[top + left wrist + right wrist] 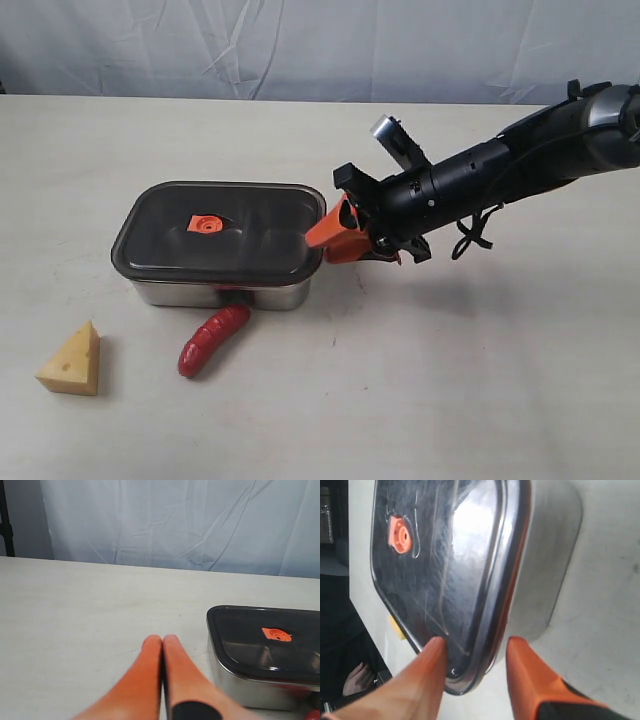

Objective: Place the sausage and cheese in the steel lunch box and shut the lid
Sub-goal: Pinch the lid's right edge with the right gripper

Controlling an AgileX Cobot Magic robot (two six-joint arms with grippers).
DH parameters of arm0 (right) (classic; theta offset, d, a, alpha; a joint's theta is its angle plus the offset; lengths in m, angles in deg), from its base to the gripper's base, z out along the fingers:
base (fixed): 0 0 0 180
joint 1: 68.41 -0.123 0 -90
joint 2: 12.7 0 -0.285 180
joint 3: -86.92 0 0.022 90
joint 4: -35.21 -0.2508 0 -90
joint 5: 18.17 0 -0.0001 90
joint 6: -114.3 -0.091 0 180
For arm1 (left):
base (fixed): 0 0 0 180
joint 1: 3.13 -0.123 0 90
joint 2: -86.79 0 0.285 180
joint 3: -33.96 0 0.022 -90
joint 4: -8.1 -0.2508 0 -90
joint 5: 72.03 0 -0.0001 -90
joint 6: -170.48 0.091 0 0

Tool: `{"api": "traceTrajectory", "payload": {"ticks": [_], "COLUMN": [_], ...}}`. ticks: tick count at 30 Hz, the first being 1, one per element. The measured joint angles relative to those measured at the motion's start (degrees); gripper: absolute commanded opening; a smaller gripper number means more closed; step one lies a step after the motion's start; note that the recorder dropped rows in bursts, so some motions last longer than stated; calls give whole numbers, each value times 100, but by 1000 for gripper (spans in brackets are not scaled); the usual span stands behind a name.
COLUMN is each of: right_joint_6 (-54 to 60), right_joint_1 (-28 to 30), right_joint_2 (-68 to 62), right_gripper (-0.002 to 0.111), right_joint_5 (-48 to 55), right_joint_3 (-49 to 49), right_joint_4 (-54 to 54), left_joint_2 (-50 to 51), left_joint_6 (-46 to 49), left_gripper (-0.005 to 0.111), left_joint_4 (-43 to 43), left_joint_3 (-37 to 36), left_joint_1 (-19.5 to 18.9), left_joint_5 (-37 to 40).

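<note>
The dark lid [215, 230] with its orange centre valve lies on the steel lunch box [215, 293]. On the table, touching the box's front wall, lies the red sausage [212, 338]; the yellow cheese [72, 360] wedge stands further to the front left. My right gripper [325, 238] is open at the box's right end. In the right wrist view its fingertips straddle the lid's [445, 545] corner rim, one over the lid's top, the other outside the box's wall [545, 570] with a gap. My left gripper [162, 639] is shut and empty, well above bare table beside the box [240, 687].
A white cloth backdrop hangs behind the pale table [450, 400]. The right arm [500, 175] reaches in from the right edge above the table. Bare tabletop lies in front and to the right of the box.
</note>
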Motion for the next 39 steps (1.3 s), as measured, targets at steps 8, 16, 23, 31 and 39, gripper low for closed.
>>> {"api": "traceTrajectory", "payload": {"ticks": [8,16,23,31,39], "right_joint_6": [-23,-23,-23,-23,-23], "right_joint_1": [-10,-10,-10,-10,-12], "right_joint_2": [0,228,282,282,282], "right_gripper": [40,40,40,40,40], "right_joint_5": [311,437,198,251,473], "right_joint_3": [0,0,0,0,0], "right_joint_4": [-83,-224,-258,-273,2], "left_joint_2": [0,0,0,0,0], "left_joint_6": [0,0,0,0,0], "left_gripper": [0,0,0,0,0], "left_joint_4": [0,0,0,0,0], "left_joint_3": [0,0,0,0,0], "left_joint_1": [0,0,0,0,0], "left_joint_5": [0,0,0,0,0]}}
